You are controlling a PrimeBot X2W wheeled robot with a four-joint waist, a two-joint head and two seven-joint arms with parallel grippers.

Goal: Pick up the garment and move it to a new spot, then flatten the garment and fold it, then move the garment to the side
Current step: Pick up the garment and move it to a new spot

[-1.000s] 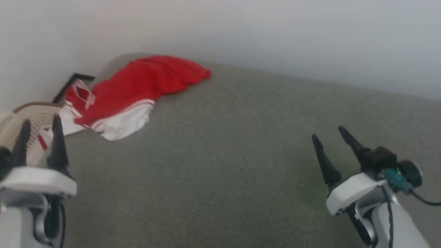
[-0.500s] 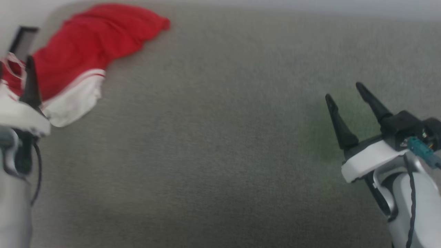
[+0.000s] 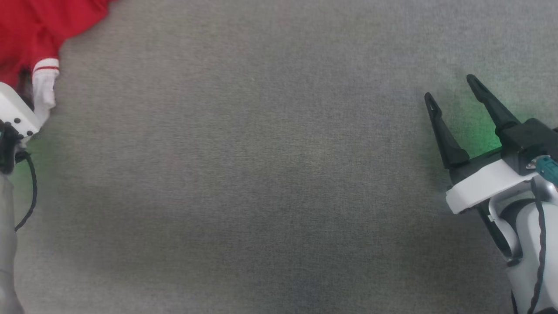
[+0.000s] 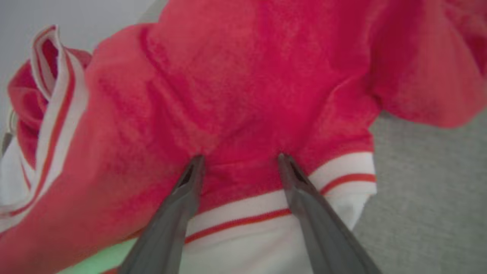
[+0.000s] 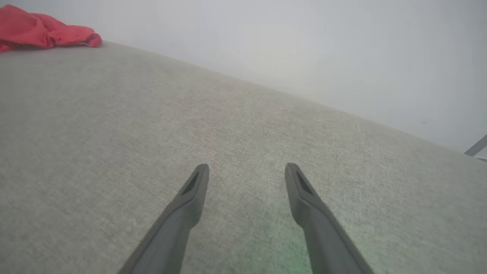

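i see a grey woven surface (image 3: pixel 261 174) across the head frame. the shirt (image 3: pixel 26 30) is bunched at upper left. the left gripper (image 4: pixel 239 160) is spread wide over its red cloth. the right gripper (image 3: pixel 451 89) is at lower right, fingers apart and empty (green glow beneath).

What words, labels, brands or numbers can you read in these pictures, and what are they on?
None can be read. The garment shows plain red and white fabric with striped trim, no print; the grey surface, the left gripper and the right gripper carry no legible writing.
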